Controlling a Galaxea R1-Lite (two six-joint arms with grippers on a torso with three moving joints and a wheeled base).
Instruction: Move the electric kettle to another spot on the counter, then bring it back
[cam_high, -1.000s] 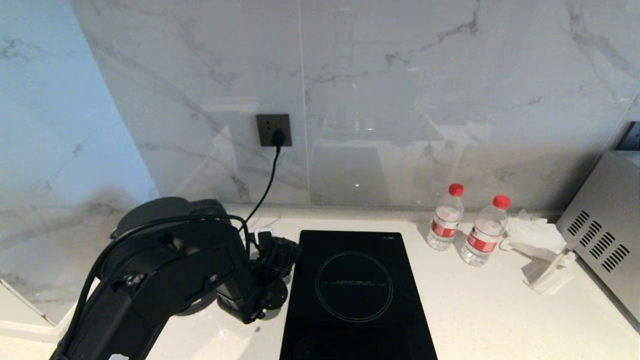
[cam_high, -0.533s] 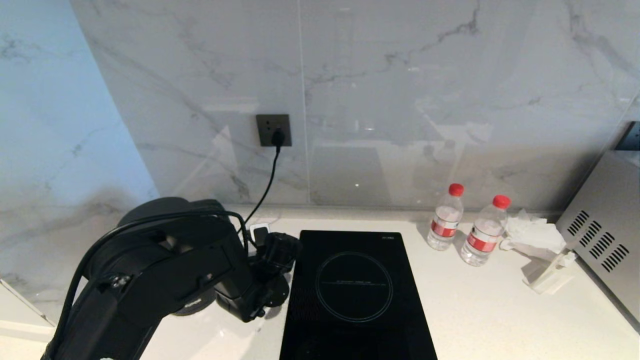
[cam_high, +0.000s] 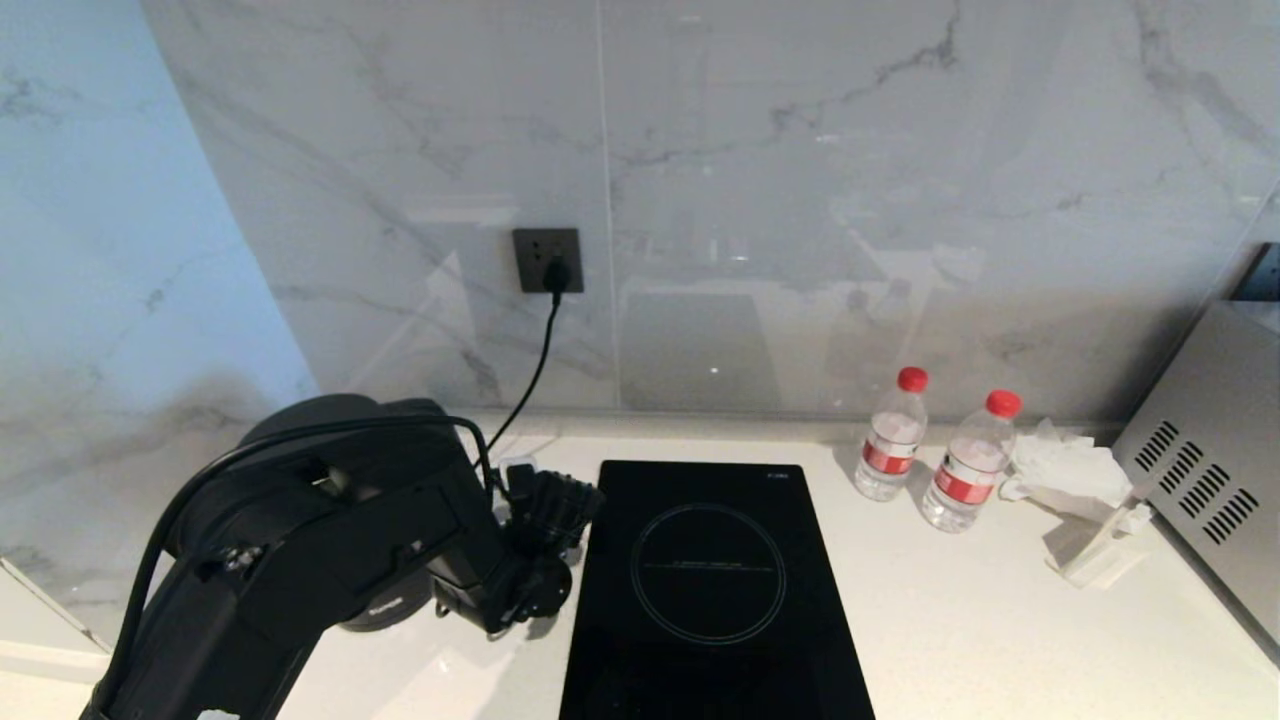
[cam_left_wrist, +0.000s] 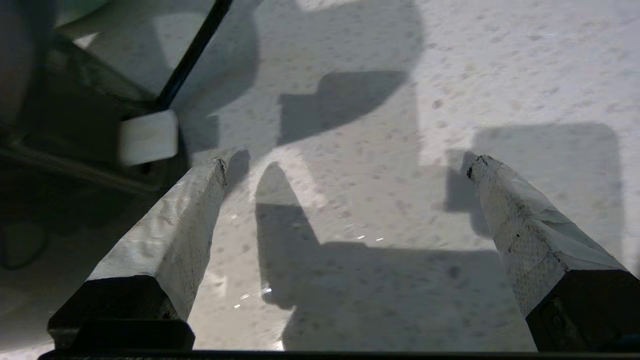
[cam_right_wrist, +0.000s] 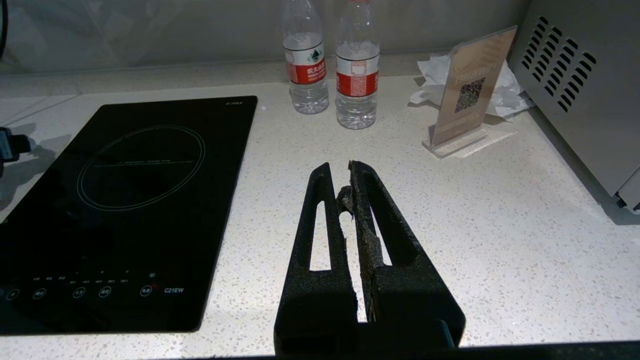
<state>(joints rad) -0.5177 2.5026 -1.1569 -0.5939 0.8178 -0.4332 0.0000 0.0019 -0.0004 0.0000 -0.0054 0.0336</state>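
In the lower left of the head view, the left hand (cam_high: 545, 520) has its two fingers spread wide over bare white speckled stone tabletop (cam_left_wrist: 350, 125), holding nothing. The glossy black electric kettle (cam_high: 330, 420) sits just behind the arm, mostly hidden. Likely an approach step: next, line the fingers up with the handle. The right hand (cam_right_wrist: 344, 192) is parked, pressed together.

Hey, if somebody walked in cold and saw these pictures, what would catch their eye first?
Probably the bulky black left arm filling the near left of the head view, its left tool open above the white counter and largely hiding the electric kettle behind it. Next come the black glass hob at centre and two red-capped water bottles back right.
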